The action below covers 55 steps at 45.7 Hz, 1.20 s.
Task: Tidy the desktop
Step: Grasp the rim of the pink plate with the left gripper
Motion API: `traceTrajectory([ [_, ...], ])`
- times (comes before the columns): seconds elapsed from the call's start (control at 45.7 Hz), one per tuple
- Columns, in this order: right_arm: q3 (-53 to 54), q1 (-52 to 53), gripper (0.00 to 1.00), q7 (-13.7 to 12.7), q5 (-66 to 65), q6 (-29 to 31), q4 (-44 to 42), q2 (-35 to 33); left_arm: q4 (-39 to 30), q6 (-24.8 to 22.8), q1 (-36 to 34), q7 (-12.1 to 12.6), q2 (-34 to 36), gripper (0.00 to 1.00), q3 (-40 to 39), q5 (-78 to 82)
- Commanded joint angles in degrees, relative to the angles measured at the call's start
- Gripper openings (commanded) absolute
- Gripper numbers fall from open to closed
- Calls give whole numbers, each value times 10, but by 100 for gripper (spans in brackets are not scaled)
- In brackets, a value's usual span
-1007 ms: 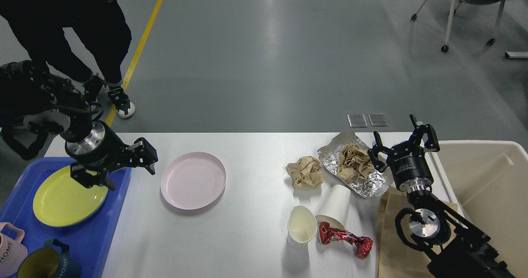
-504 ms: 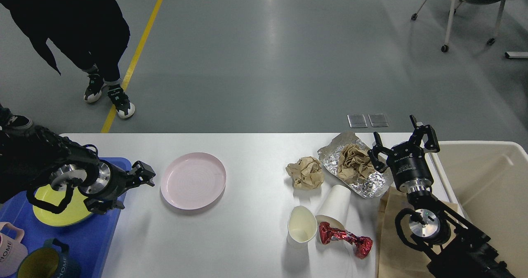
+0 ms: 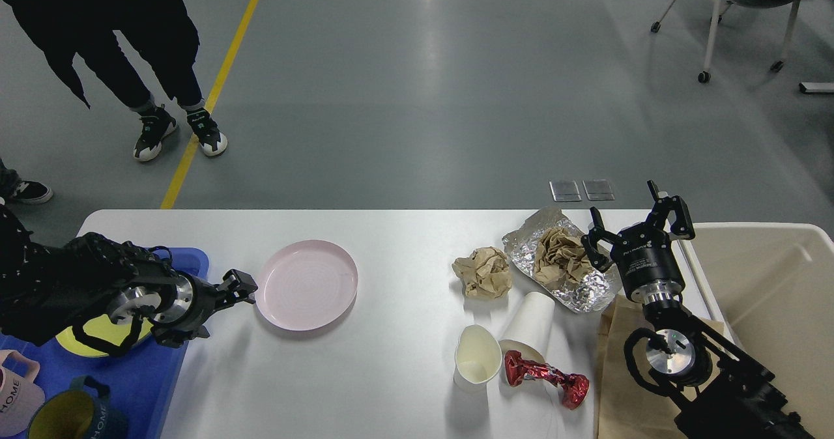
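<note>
Counter point(image 3: 391, 374) fills the lower half of the head view, white and matte with rounded corners; a blue tray point(image 3: 140, 377) sits on its left end and a beige bin point(image 3: 775, 283) stands at its right end. Left hand point(image 3: 242, 287) lies low over the counter at the tray's right edge, its tip just beside the left rim of the pink plate point(image 3: 306, 284); its jaws are spread and hold nothing. Right hand point(image 3: 642, 221) points away from the robot with its fingers spread wide and holding nothing; it stands just right of the foil sheet point(image 3: 586, 289), which carries a wad of brown paper point(image 3: 559, 250). A second crumpled brown paper point(image 3: 483, 272) lies left of the foil; two paper cups point(image 3: 477, 355) point(image 3: 529, 322) lie nearer the robot, with a red foil wrapper point(image 3: 546, 377) beside them; a brown paper bag point(image 3: 616, 387) lies under the right arm. Tray holds a yellow-green plate point(image 3: 85, 344), partly covered by the left arm, and two mugs point(image 3: 16, 396) point(image 3: 68, 419).
</note>
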Motion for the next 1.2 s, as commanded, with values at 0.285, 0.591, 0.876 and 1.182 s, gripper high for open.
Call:
traceTrajectory([
  [0.285,0,0,100,0,0,0,0,0,39,50,42,53,-14,92,-79,4],
  [0.591,0,0,100,0,0,0,0,0,57,51,43,46,-17,91,-99,71],
  [0.876,0,0,100,0,0,0,0,0,75,51,66,45,-33,84,-114,74],
  [1.182,0,0,100,0,0,0,0,0,84,46,67,45,-33,70,-122,81],
])
